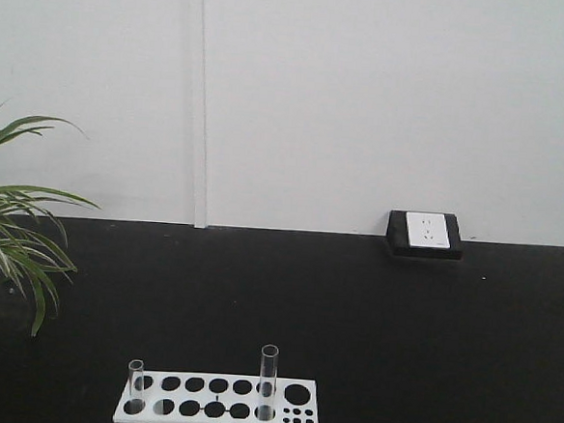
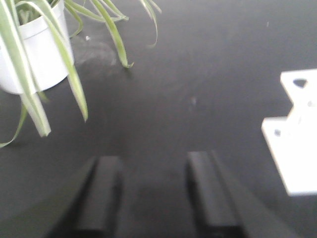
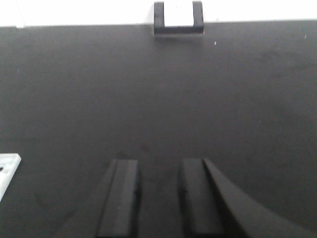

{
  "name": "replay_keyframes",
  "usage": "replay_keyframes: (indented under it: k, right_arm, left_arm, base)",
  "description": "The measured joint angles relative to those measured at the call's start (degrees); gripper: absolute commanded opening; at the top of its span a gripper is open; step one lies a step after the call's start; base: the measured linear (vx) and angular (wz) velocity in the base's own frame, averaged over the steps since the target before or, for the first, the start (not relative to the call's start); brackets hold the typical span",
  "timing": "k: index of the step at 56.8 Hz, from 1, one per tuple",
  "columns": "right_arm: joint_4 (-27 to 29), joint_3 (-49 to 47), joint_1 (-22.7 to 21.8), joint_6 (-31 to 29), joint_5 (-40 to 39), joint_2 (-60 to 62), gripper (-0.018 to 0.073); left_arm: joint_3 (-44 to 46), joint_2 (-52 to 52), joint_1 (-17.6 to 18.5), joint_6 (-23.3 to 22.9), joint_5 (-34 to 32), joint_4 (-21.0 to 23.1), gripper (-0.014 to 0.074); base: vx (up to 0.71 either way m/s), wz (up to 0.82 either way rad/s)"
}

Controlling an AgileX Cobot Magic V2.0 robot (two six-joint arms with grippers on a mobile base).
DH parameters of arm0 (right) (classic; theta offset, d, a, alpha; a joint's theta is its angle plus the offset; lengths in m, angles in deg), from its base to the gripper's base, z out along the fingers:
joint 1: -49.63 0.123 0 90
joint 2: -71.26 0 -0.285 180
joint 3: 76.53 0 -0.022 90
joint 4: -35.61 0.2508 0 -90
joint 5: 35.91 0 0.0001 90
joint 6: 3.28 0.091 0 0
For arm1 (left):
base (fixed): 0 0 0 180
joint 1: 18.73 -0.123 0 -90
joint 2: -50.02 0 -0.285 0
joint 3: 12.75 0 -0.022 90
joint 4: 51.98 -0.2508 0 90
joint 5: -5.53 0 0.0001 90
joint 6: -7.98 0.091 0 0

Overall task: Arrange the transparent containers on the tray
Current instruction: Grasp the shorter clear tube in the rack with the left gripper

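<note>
Jaws parted and empty on both arms; first pick apparently not begun.
Left gripper (image 2: 156, 198) and right gripper (image 3: 157, 198) hang over black table (image 1: 398, 355). Short test tube (image 1: 136, 380) and tall test tube (image 1: 267, 377) stand upright in white rack (image 1: 217, 401). Tray is the white rack. Next: reach the rack and pinch one tube.

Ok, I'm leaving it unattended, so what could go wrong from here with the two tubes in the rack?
The taller test tube and the shorter test tube stand upright in the white rack; a tilted pull could jam the glass or drag the rack along. The plant's leaves hang near the left gripper, so that arm could snag them. The rack is the tray.
</note>
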Motion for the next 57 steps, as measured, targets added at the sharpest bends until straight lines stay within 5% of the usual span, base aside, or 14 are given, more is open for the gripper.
replay_keyframes:
  k: [8, 22, 37, 57]
  right_arm:
    - [2.9, 0.0, 0.0, 0.0, -1.3, -1.8, 0.0358]
    - [4.3, 0.0, 0.0, 0.0, -6.0, -3.8, 0.0358]
    - [4.3, 0.0, 0.0, -0.2, -6.0, -3.9, 0.0358]
    - [4.3, 0.0, 0.0, -1.4, -6.0, -3.9, 0.0358]
  left_arm:
    - [0.0, -5.6, 3.0, 0.0, -9.1, -0.1, 0.0475]
    - [0.0, -19.1, 13.4, -0.2, -26.3, -0.5, 0.0488]
    - [0.5, -34.2, 17.9, -0.2, -44.2, -0.8, 0.0559]
    - [7.6, -44.3, 19.5, -0.4, -47.9, -0.9, 0.0559]
  base:
    - [0.0, 0.0]
    - [0.0, 0.0]
    - [0.0, 0.0]
    - [0.0, 0.0]
